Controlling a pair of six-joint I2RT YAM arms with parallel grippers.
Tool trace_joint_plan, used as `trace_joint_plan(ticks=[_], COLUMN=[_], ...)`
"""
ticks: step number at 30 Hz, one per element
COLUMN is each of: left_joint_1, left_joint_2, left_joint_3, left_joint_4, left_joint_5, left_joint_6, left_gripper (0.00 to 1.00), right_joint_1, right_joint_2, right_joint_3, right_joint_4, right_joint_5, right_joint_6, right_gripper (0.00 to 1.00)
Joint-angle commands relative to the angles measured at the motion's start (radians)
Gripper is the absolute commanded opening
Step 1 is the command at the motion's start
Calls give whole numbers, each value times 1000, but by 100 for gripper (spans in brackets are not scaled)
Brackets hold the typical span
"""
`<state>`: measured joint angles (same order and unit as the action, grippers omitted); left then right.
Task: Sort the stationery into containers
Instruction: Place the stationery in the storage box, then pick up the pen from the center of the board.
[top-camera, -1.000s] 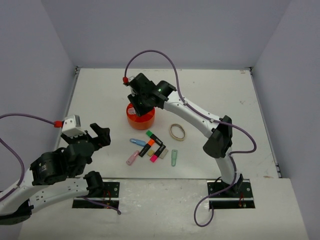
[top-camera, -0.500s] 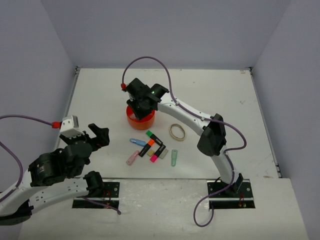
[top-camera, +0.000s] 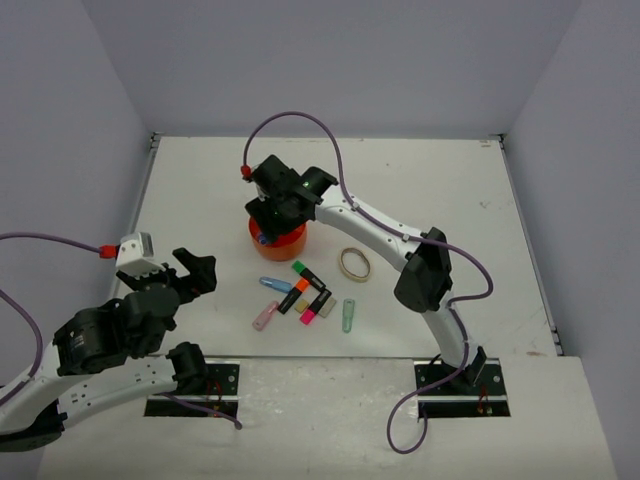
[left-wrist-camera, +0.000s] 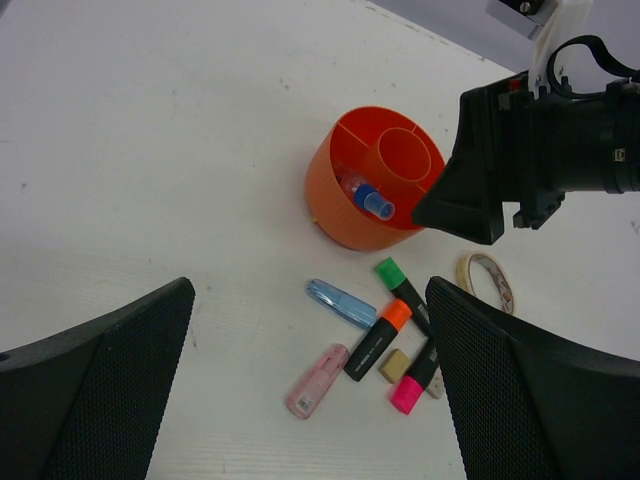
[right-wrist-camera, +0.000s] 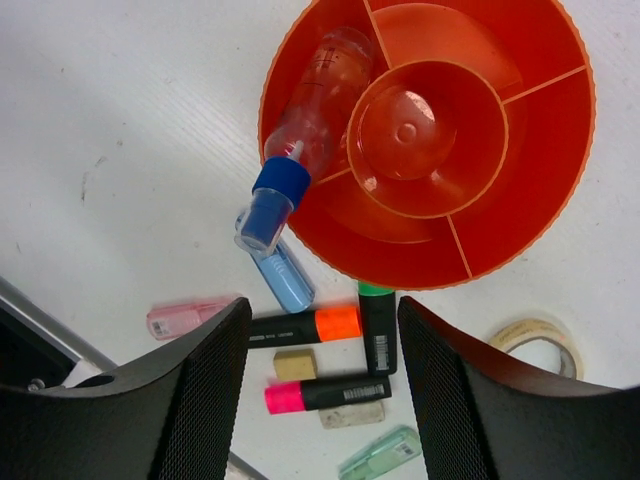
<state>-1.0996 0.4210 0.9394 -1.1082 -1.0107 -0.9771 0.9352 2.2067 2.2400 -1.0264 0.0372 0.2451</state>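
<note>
The round orange organiser (top-camera: 280, 236) stands mid-table. A clear piece with a blue cap (right-wrist-camera: 272, 203) leans in one outer compartment, its cap over the rim. My right gripper (top-camera: 274, 206) hovers over the organiser, open and empty (right-wrist-camera: 322, 312). Below the organiser lie a blue capsule (top-camera: 274, 284), green (top-camera: 304, 272), orange (top-camera: 295, 297) and pink (top-camera: 314, 311) highlighters, a pink capsule (top-camera: 264, 316), a green capsule (top-camera: 348, 315), a tan block (right-wrist-camera: 294, 364) and a grey block (right-wrist-camera: 352, 414). The tape ring (top-camera: 354, 263) lies to their right. My left gripper (top-camera: 178, 274) is open, high to the left of the pile (left-wrist-camera: 310, 330).
Grey walls close the table on the left, back and right. The right arm's elbow (top-camera: 425, 275) stands just right of the tape ring. The arm bases sit at the near edge.
My right gripper has come down a little over the organiser, and the blue-capped piece now shows at the organiser's left rim. My left gripper has barely moved.
</note>
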Motion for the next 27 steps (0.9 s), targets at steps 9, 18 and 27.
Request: trace_joint_plan(ticks=[9,18,27], left_joint_1=[1,1,1], left_joint_2=[5,30,59], left_joint_3=[-2,-4,-7], left_joint_4=[-1,-1,6], left_joint_5=[-45,-37,-34], left_joint_6=[-29,-32,-25], left_gripper=[100,100,100], right_joint_1=[13,10,12], right_joint_2=[-412,-653,-641], right_joint_3=[-292,-792,-999], right_joint_4=[141,320,474], right_joint_5=[92,141,70], right_joint_6=[16,97,71], right_gripper=[69,70,59])
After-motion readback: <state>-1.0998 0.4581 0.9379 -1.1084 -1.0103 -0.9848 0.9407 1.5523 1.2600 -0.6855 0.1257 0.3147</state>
